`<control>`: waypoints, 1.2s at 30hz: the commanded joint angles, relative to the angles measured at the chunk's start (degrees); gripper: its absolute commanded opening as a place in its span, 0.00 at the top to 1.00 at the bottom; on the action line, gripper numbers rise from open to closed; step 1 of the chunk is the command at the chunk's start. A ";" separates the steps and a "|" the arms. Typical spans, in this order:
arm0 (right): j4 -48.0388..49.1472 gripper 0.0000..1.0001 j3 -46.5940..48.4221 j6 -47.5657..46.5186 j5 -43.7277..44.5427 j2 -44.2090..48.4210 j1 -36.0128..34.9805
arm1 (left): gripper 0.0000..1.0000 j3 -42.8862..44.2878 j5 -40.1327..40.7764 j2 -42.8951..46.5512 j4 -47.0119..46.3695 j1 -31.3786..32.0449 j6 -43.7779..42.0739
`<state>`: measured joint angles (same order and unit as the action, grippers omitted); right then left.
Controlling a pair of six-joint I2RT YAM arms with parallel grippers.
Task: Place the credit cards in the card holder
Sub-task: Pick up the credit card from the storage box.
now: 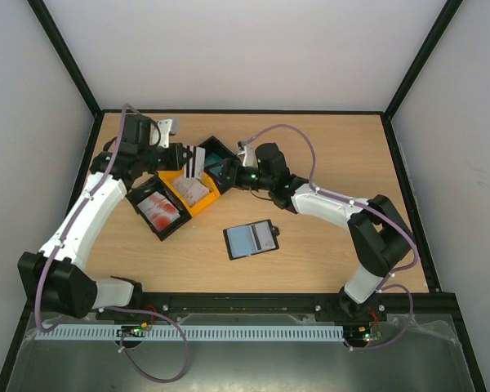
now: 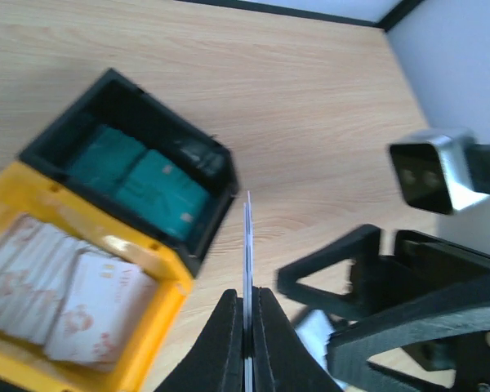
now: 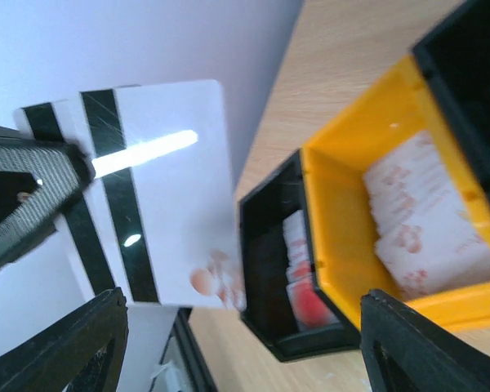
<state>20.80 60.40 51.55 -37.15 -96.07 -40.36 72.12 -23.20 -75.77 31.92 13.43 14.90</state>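
We see the left gripper (image 2: 247, 304) pinching 1 card (image 3: 175, 188) by 1 edge, its fingers (image 2: 224, 343) pressed onto both faces. From the left wrist the card is a thin edge-on line running straight away from those fingers. From the right wrist we get the full face. It is white, with 2 black stripes running top to bottom at a slight lean. A glare streak crosses them, and a patch of orange-red print at the lower corner is too blurred to read. The card looks nearly square there, so we cannot tell its long axis. From above it stands on edge over the bins, striped face toward the right gripper (image 1: 227, 170).

The right gripper is spread wide and holds nothing. Its 2 fingers (image 3: 65, 351) frame the bottom of its own view, near the card but apart from it.

The 3 bins touch in a diagonal row:
- One black bin (image 3: 257, 245) holds red-and-white cards (image 1: 159, 210).
- The yellow bin (image 3: 343, 212) holds grey-white cards (image 2: 73, 294), whose faint reddish print we cannot read.
- The other black bin (image 2: 131, 102) holds teal cards (image 2: 159, 192).

The card holder (image 1: 251, 239) lies open and flat on the table (image 1: 327, 155), well apart from the bins and nearer the arm bases. Its grey-blue pocket face is up. Its long axis runs roughly left to right, with the right end tipped slightly toward the far side.
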 commanded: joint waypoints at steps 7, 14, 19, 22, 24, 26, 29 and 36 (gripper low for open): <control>15.80 0.28 0.31 7.35 -10.33 1.78 0.11 | 0.98 -3.56 -21.04 5.88 -10.09 -0.25 12.26; 19.38 0.58 -2.73 10.08 -9.08 6.18 0.16 | 0.98 -4.22 -22.46 7.59 -10.97 -0.42 14.04; 19.71 0.73 -4.45 11.67 -6.27 8.77 0.43 | 0.97 -4.70 -22.73 8.31 -11.48 -0.58 15.05; 20.98 0.78 -5.91 13.48 -4.69 9.56 0.78 | 0.97 -4.73 -22.80 8.75 -11.73 -1.01 15.56; 22.45 0.83 -6.98 15.15 -3.98 10.02 1.03 | 0.98 -4.79 -23.12 9.02 -12.29 -1.12 16.18; 22.88 0.88 -7.18 15.69 -3.32 10.27 1.08 | 0.97 -4.79 -23.37 9.42 -12.77 -1.26 16.89; 23.88 0.94 -7.48 16.73 -2.88 10.58 1.19 | 0.98 -4.64 -23.57 9.66 -13.09 -1.50 17.38; 22.24 0.96 -7.59 15.85 -1.07 12.02 1.25 | 0.98 -4.57 -20.31 9.95 -11.02 -2.69 15.77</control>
<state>42.94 53.58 68.23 -40.69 -86.74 -39.44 67.42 -44.47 -67.26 20.53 11.55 31.35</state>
